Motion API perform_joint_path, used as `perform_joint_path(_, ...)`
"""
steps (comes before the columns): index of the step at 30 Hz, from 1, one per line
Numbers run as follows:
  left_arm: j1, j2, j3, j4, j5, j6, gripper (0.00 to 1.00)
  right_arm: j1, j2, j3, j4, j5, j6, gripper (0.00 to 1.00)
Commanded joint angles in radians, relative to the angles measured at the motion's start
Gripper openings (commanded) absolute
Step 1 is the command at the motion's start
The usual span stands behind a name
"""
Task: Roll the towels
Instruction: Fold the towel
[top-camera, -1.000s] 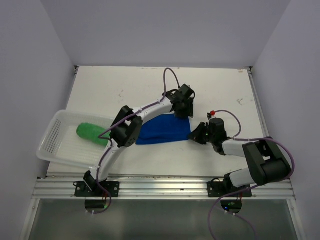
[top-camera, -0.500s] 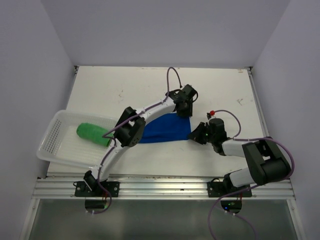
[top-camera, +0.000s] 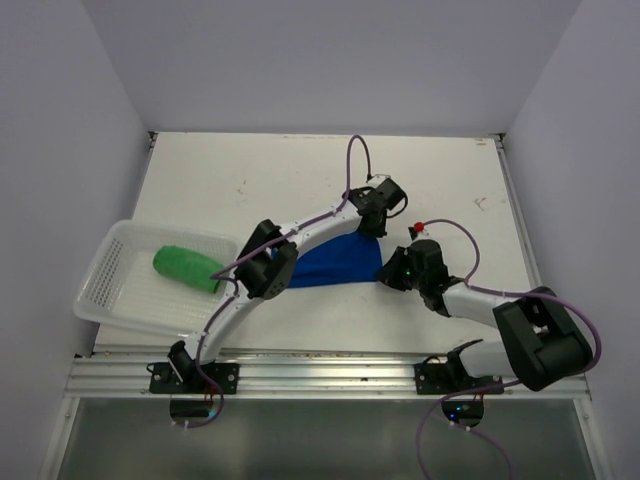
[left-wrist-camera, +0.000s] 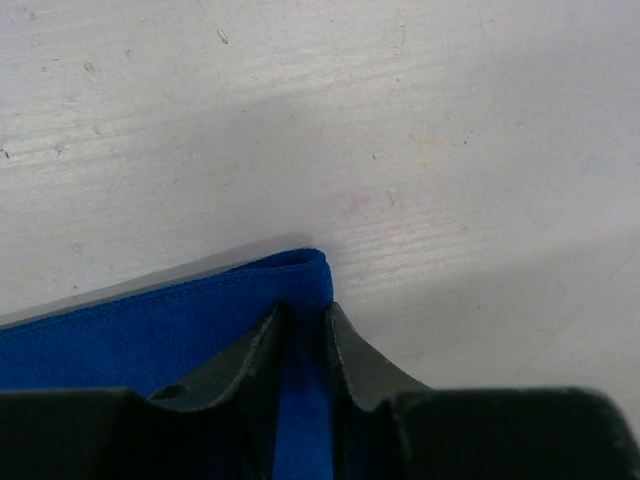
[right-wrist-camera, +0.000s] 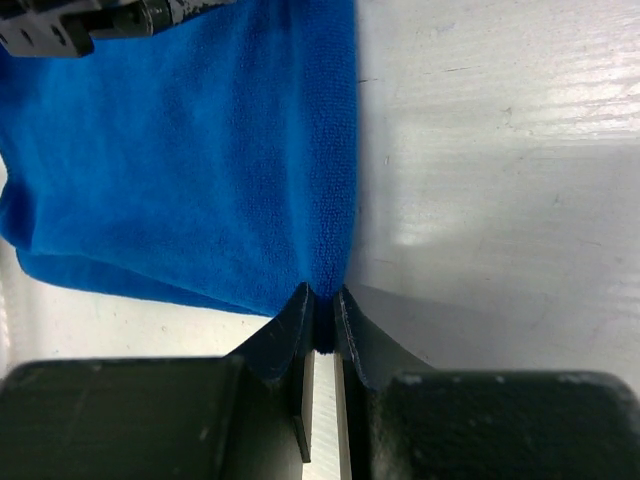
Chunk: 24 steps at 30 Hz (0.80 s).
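On the desk (top-camera: 230, 170), the blue towel (top-camera: 335, 262) lies flat, left gripper (top-camera: 374, 228) closing on its far right corner, right gripper (top-camera: 391, 272) clamped on its near one; the green towel (top-camera: 187, 268) sits rolled in the basket (top-camera: 105, 278).

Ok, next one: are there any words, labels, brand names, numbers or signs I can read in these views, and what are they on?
No readable text in any view.
The blue towel, the green towel and the white basket show no print or label.
The small dark marks on the table are too small to tell whether they are writing.
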Motion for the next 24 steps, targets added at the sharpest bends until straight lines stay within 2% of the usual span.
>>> perform_joint_path(1, 0.002, 0.107, -0.023, -0.179, -0.03, 0.02, 0.24, 0.028, -0.036, 0.003, -0.137, 0.06, -0.047, 0.0)
perform_joint_path(5, 0.004, 0.13, -0.019, -0.186, -0.032, 0.019, 0.12, 0.056, -0.073, 0.015, -0.183, 0.1, -0.067, 0.0)
perform_joint_path(11, 0.006, 0.078, -0.046, -0.132, 0.006, -0.009, 0.09, 0.076, -0.103, 0.015, -0.221, 0.136, -0.079, 0.0)
perform_joint_path(18, 0.05, -0.125, -0.282, 0.19, 0.117, -0.099, 0.01, 0.094, -0.146, 0.029, -0.278, 0.198, -0.125, 0.0)
perform_joint_path(24, 0.087, -0.235, -0.387, 0.343, 0.16, -0.107, 0.0, 0.189, -0.179, 0.079, -0.367, 0.341, -0.187, 0.0)
